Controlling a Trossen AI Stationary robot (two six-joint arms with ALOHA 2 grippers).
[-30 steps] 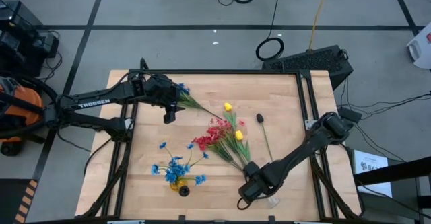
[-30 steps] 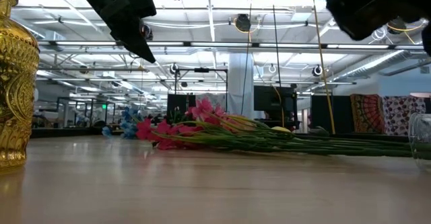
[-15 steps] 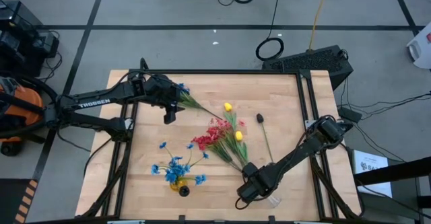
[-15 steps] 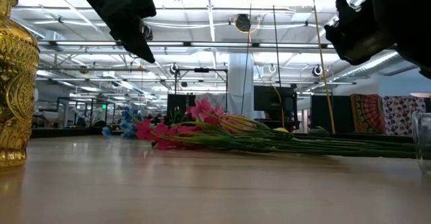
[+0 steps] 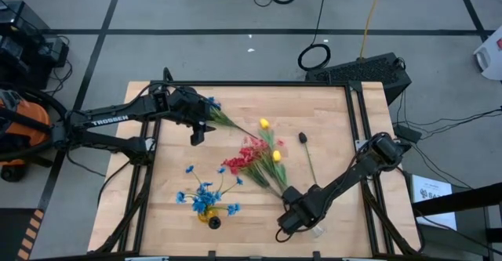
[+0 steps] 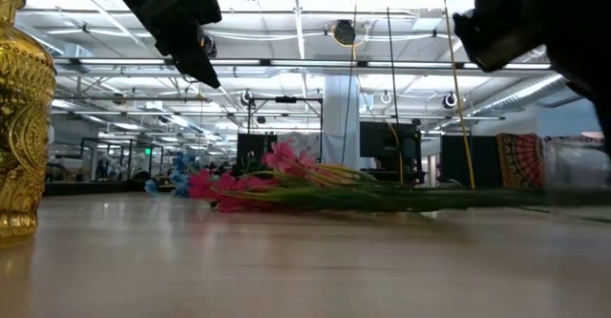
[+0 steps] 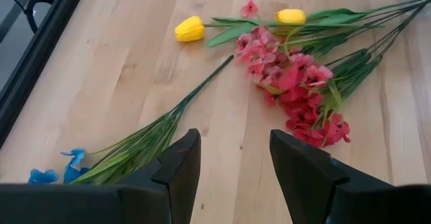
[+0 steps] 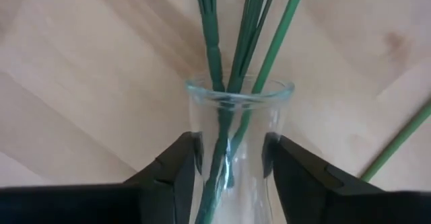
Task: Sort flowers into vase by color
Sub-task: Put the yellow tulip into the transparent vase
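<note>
Pink and red flowers [image 5: 247,161] and two yellow buds [image 5: 265,124] lie on the wooden table, their green stems running toward my right gripper [image 5: 292,216]. That gripper is down at a clear glass vase [image 8: 236,109] and shut on it. Several green stems [image 8: 214,42] run up to the vase's mouth and show through the glass; they are inside it. My left gripper [image 7: 232,140] hangs open above a blue sprig [image 7: 135,150] at the far left, touching nothing. My right gripper has the clear vase's neck [image 8: 232,126], just under the rim [image 8: 239,86], between its two fingers, one on each side. The fingers [image 8: 175,163] come from above, pointing down. I cannot tell whether the vase stands upright or is tilted.
An amber glass vase [image 5: 209,216] holding blue flowers stands near the front edge, left of centre, and looms at the left of the low view [image 6: 19,117]. A single stem with a dark bud [image 5: 303,138] lies right of the flower pile. Black rails frame the table [image 5: 345,104].
In the low view my right gripper has sunk a little at the upper right. The clear vase at the right edge has shifted toward the stems and shows blurred. The stems beside it now lie higher than before. The left arm has kept still.
</note>
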